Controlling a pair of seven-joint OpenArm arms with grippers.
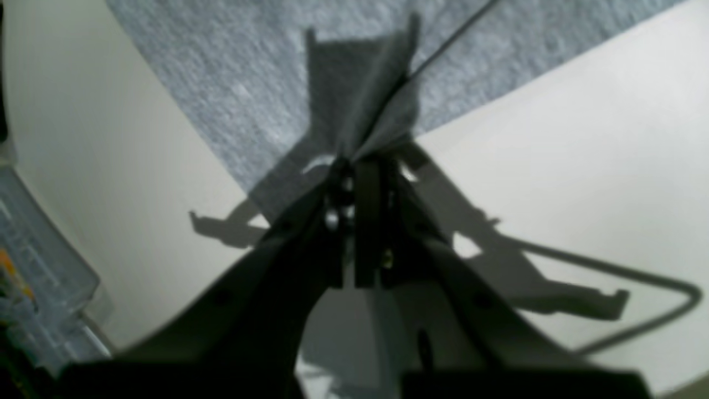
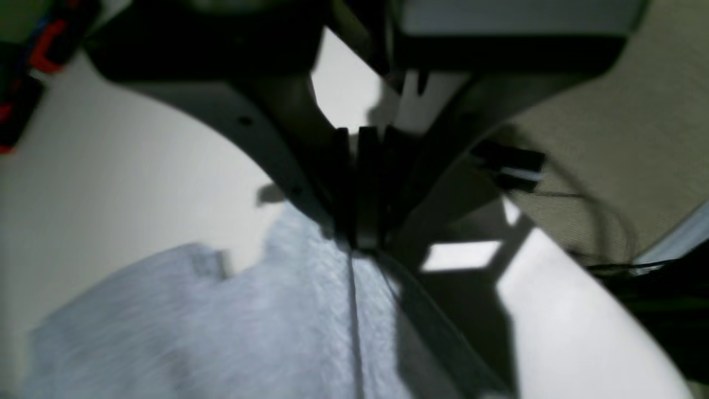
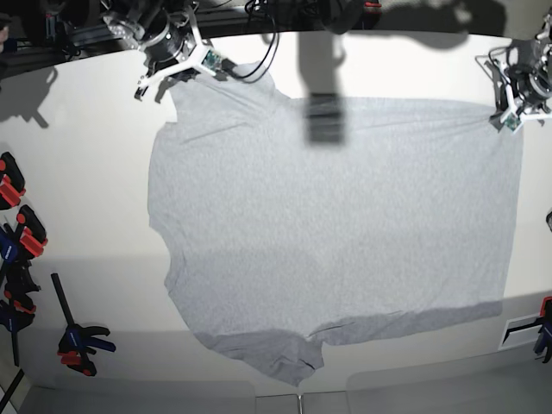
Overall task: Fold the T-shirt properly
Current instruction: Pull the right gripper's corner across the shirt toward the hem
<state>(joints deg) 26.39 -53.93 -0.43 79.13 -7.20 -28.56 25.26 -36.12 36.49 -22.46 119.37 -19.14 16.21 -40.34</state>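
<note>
The white bench (image 3: pixel 86 172) fills the base view, and the T-shirt (image 3: pixel 336 233) lies spread flat across most of it, plain grey side up, with one sleeve reaching toward the near edge. The shirt's far edge runs between the two arms. The left gripper (image 3: pixel 509 121) sits at the shirt's far corner on that view's right side; in its wrist view its fingers (image 1: pixel 365 183) are pressed together on a pinched-up tuft of grey cloth, which stands above the bench. The right gripper (image 3: pixel 177 69) is at the opposite far corner (near a sleeve, as far as the base view lets me judge). Its fingers (image 2: pixel 360 221) are closed too, and the blurred wrist picture shows fabric gathered right at their tips, so it seems to grip the shirt. Red-and-black clamps (image 3: pixel 17 224) lie along the bench's edge.
</note>
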